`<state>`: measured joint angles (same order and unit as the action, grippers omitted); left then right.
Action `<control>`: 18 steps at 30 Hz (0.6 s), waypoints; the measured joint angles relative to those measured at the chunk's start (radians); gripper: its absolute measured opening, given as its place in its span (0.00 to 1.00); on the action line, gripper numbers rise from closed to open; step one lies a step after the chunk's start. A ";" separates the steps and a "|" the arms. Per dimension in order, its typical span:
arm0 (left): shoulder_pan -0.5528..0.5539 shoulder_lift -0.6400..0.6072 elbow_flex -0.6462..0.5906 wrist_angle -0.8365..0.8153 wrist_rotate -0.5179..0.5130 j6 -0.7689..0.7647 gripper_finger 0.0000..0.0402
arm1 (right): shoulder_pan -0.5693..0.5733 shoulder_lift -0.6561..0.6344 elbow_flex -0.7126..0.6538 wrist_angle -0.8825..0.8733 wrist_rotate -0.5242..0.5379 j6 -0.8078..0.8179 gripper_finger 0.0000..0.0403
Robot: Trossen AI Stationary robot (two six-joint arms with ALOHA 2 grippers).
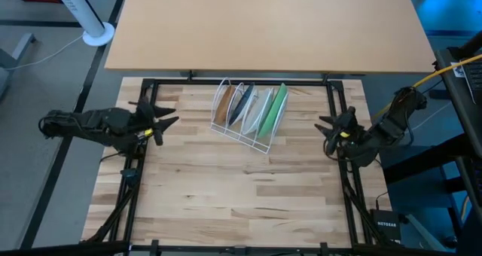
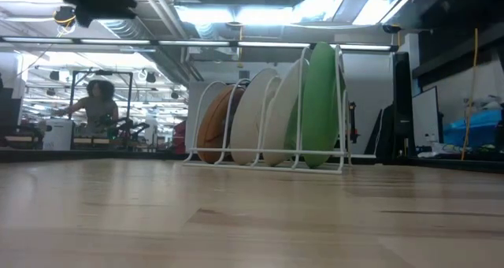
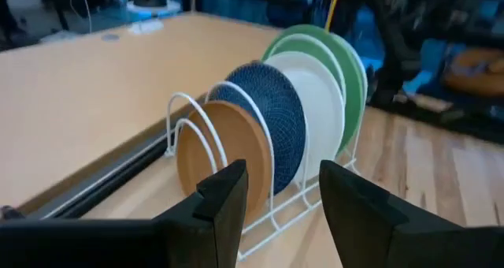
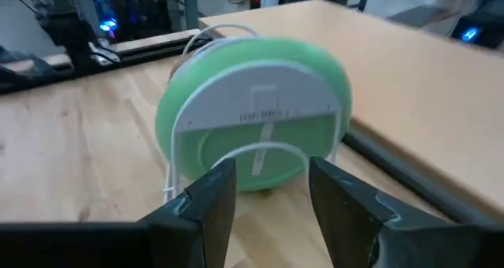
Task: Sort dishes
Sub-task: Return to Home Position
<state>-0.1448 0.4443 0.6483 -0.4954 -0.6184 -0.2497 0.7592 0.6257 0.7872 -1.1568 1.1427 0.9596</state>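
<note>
Five dishes stand on edge in the slots of a white wire rack (image 1: 245, 132) at the table's far middle: a brown plate (image 3: 224, 154), a blue speckled dish (image 3: 272, 114), two white plates (image 3: 319, 102) and a large green plate (image 4: 252, 63). In the high view the green plate (image 1: 279, 105) is the rightmost. My left gripper (image 1: 162, 120) is open and empty at the table's left edge, level with the rack. My right gripper (image 1: 325, 126) is open and empty at the right edge, pointing at the rack.
A second, lighter tabletop (image 1: 263, 22) lies beyond the far edge. Black frame rails (image 1: 343, 173) run along the table's left and right sides. Bare wood (image 1: 241, 196) lies in front of the rack. A person (image 2: 98, 106) shows far off in the room in the low view.
</note>
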 joint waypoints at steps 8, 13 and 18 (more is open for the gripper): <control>0.002 -0.277 -0.279 0.152 -0.001 0.048 0.38 | 0.000 -0.230 -0.291 0.260 -0.068 -0.003 0.41; 0.002 -0.384 -0.408 0.222 -0.001 0.050 0.38 | 0.000 -0.313 -0.416 0.384 -0.101 -0.079 0.41; 0.002 -0.441 -0.498 0.291 -0.001 0.060 0.38 | 0.000 -0.376 -0.491 0.433 -0.108 -0.102 0.41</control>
<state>-0.1425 0.0031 0.1499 -0.2048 -0.6196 -0.1895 0.7595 0.2497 0.2962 -0.7238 1.0346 0.8573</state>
